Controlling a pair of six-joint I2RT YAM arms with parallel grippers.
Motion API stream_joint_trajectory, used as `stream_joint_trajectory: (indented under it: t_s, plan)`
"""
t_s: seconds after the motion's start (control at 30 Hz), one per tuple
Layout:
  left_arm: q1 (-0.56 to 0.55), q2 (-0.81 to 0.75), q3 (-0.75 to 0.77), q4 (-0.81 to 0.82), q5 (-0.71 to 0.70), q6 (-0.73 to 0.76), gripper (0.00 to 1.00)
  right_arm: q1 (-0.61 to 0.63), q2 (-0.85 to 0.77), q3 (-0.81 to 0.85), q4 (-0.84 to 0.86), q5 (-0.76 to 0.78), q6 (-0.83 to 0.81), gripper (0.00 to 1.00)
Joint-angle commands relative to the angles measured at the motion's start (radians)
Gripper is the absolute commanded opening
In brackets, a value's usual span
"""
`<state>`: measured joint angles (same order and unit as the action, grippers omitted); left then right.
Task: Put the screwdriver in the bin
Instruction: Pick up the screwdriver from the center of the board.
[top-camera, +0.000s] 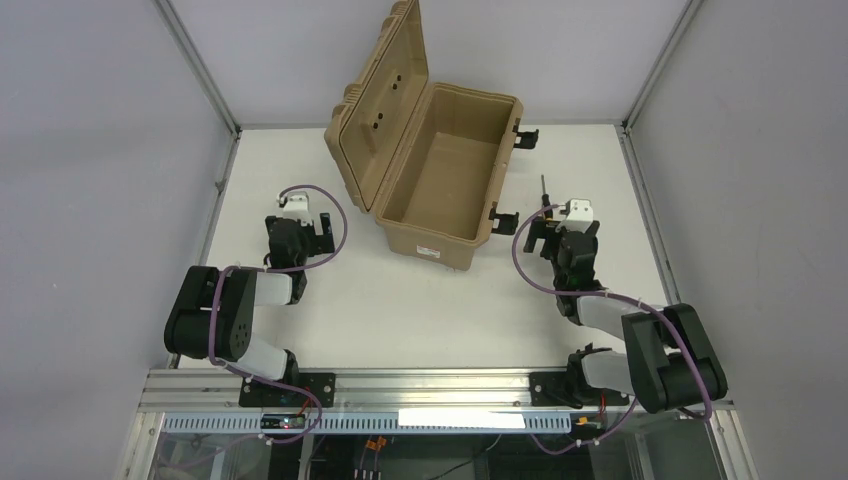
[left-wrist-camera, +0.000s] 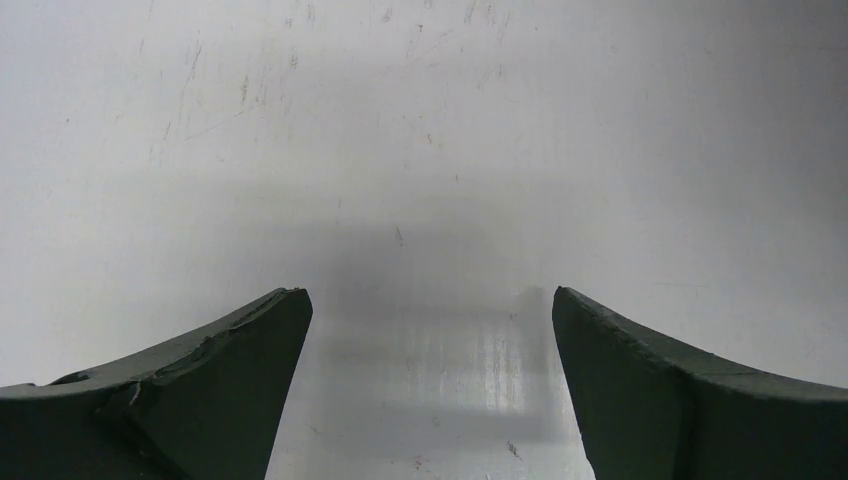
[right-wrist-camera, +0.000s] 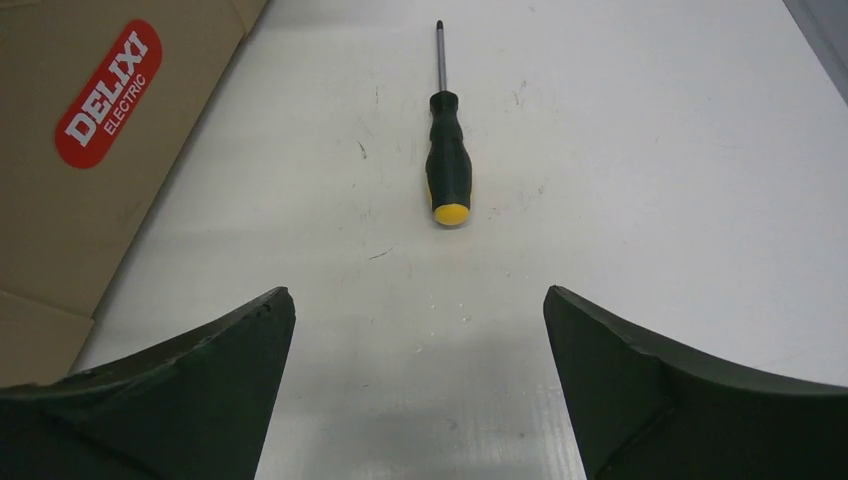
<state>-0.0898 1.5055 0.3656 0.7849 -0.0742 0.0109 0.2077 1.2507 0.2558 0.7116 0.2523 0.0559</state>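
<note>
Top external view, left to right: the left gripper hangs with fingers spread and empty. The bin stands upper centre, lid up. The screwdriver lies just right of it, ahead of the wide-open right gripper. It is probably light, stiff and slim; grip the black handle. The white table is smooth and scuffed, with grey walls close by.

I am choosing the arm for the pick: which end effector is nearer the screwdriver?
The right end effector: the screwdriver lies ahead of its open jaws; the left end effector is beyond the bin.
</note>
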Motion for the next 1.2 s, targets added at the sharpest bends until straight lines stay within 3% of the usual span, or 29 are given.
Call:
stream_joint_trajectory:
  t_s: [0.0,0.4,0.7,0.9,1.17]
  plan:
    - [0.012,0.001,0.012,0.027,-0.004,-0.009,0.99,-0.003,0.005,0.04,0.022,-0.031,-0.008,0.99]
    - [0.012,0.001,0.013,0.027,-0.004,-0.009,0.99,-0.004,0.005,0.036,0.03,-0.111,-0.037,0.99]
    - [0.012,0.0,0.012,0.027,-0.004,-0.008,0.99,-0.004,-0.032,0.012,0.044,-0.024,-0.011,0.99]
    - [0.012,0.001,0.013,0.027,-0.004,-0.009,0.99,-0.004,-0.168,0.075,-0.15,-0.02,-0.041,0.99]
    - [0.012,0.001,0.012,0.027,-0.004,-0.009,0.99,-0.004,-0.352,0.304,-0.551,0.013,-0.049,0.99]
